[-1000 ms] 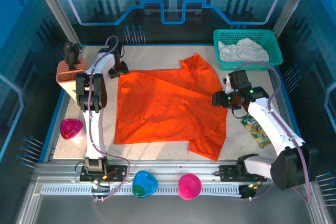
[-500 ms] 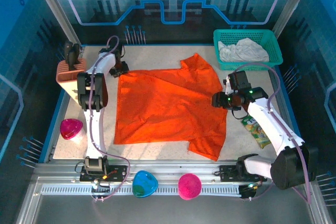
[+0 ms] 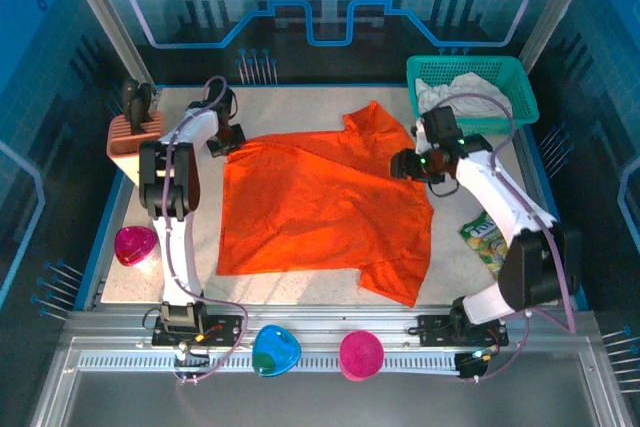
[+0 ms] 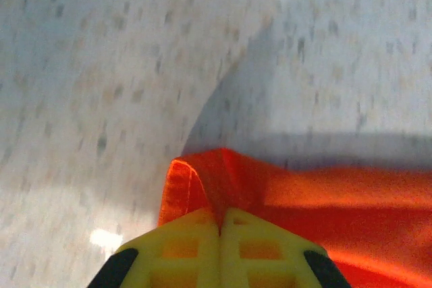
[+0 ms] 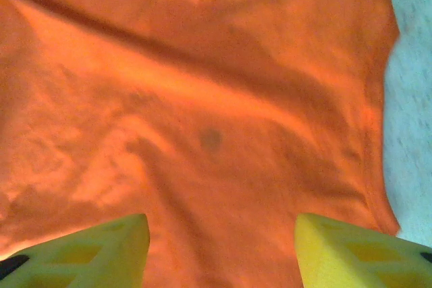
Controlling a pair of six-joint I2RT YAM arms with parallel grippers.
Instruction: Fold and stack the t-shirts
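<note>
While orange t-shirt (image 3: 320,202) lies spread flat mid-table, its far left corner is pinched between pressed-together fingers of left gripper (image 4: 219,220). Off-white t-shirt (image 3: 462,95) bunched in teal basket (image 3: 465,60), far right. For clean fold: lift corner low, carry it across evenly, avoid dragging cloth. Left arm stretched far forward beside shirt's left edge. Right gripper (image 5: 223,234) hovers over shirt's right edge, fingers spread, holding nothing.

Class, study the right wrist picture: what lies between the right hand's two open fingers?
Wrinkled cloth of the orange t-shirt spans the gap between the fingers of the right hand, seen in the right wrist view.
</note>
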